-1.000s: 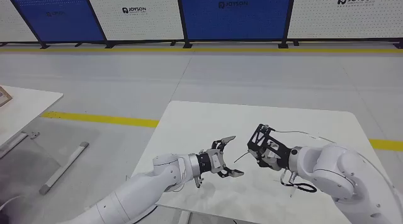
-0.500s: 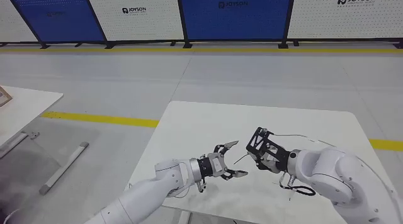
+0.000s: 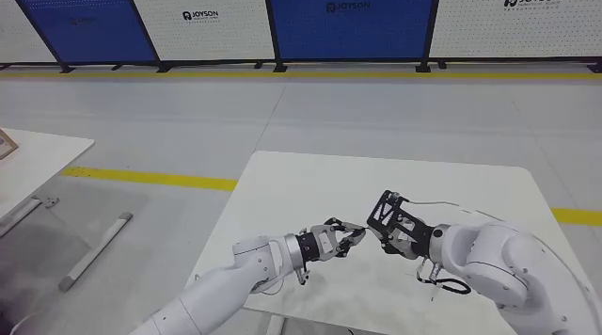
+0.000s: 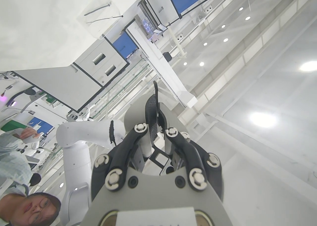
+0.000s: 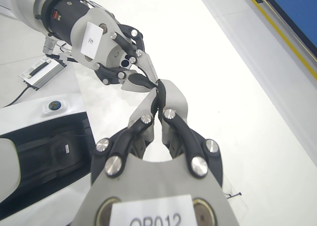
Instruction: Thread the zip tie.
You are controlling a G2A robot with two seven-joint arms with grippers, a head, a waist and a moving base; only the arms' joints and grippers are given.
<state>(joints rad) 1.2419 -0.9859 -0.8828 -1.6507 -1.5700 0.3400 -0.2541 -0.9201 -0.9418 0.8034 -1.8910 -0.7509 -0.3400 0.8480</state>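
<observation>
Tool, left gripper (image 5: 154, 83): fingers are pressing fully together, pinching one end of the zip tie (image 4: 155, 89); a short black tip is sticking out past the pads.
Tool, right gripper (image 5: 159, 92): jaws are clamping tight on the same zip tie, just beside the left gripper's hold.
Task item: the zip tie is hanging in the air above the table (image 3: 282, 184), bridging the small gap between the two grippers and touching nothing else.
Relation: the two sets of fingertips are meeting almost nose to nose, with the arms coming in from opposite sides.
Right wrist view: is showing both grippers converging on the black strip, and a grey box (image 5: 39, 71) with a cable lying beyond the table's edge.
Left wrist view: is showing a clear bag (image 4: 99, 11) holding black strips, lying on the table well apart from the grippers.
Top view: is showing both arms over the near part of the table; the tie itself is too thin to trace there.
Change: a second ago the left gripper was standing wide open, apart from the tie's free end; half a second ago it was nearer and still open; now it is gripping that end. The right gripper is keeping its hold, hardly shifted.
</observation>
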